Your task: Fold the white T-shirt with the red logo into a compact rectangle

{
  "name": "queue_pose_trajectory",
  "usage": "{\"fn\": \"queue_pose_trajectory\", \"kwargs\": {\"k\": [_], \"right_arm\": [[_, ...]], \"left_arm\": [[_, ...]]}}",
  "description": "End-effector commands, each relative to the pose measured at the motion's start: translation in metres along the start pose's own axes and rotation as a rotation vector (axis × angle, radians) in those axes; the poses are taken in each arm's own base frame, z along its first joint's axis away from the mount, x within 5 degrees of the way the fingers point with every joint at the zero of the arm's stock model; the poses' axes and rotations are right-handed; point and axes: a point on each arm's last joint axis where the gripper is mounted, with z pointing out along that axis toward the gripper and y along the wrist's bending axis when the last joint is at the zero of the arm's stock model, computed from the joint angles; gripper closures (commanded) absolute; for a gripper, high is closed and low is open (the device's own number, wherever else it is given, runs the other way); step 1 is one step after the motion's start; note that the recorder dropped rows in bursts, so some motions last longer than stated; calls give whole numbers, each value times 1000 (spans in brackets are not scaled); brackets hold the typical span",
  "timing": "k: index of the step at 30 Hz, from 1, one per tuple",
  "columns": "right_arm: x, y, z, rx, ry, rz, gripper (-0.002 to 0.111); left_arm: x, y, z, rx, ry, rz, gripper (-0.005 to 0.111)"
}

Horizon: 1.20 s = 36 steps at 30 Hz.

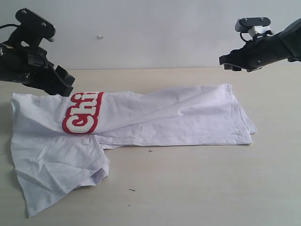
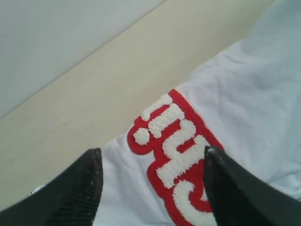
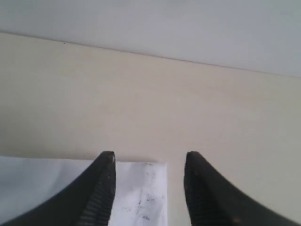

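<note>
The white T-shirt [image 1: 164,120] lies on the table, folded lengthwise, with one sleeve [image 1: 56,169] spread toward the front left. Its red logo [image 1: 83,114] shows only partly at the fold, reading "Chi". My left gripper [image 1: 66,84] hovers open well above the shirt's left part; in its wrist view the red logo [image 2: 178,155] lies below and between the open fingers [image 2: 80,188]. My right gripper [image 1: 228,60] hangs open above the shirt's far right end, whose hem corner [image 3: 146,188] shows between the fingers [image 3: 101,188], faintly smudged.
The pale wooden table [image 1: 211,188] extends in front of and to the right of the shirt. A plain grey wall [image 1: 141,33] rises behind the table's far edge. A few small dark specks [image 1: 150,151] lie on the tabletop.
</note>
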Motion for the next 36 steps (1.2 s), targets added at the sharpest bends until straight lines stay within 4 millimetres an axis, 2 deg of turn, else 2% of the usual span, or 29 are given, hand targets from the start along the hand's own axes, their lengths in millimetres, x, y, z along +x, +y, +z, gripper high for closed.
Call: {"fn": "queue_pose_trajectory", "kwargs": {"k": [1,2,3,5,8,11,16,24,26,28,29,33,36], "right_arm": [[-3,11,-12,-109,68,20,81],[7,18,-12,-197,162,6,104],[15,20,-10,-227,216,-5,108],[25,21,-6,-252,281,-8,108],[50,10,9,-162,431,31,108],[70,-3,22,-45,516,42,108],[69,-5,26,-30,480,48,108],[73,-4,25,-47,518,48,108],[73,-3,24,-52,527,49,108],[74,-3,24,-55,534,50,108],[75,-2,23,-62,547,51,108],[74,0,18,-84,581,53,108],[69,3,10,-98,594,53,108]], "left_arm": [[0,0,-3,6,3,-1,46],[2,-2,-3,28,25,-2,46],[3,-3,-3,41,36,-6,46],[6,-6,-3,68,60,-8,46],[13,-13,-2,149,136,-13,46],[35,-26,15,278,286,0,46],[61,-41,29,442,441,74,46],[100,-52,47,507,610,128,47],[108,-53,44,529,656,171,53],[114,-54,40,556,699,201,69],[117,-57,37,579,723,197,82],[134,-64,26,665,822,227,107],[144,-67,18,702,888,231,102]]}}
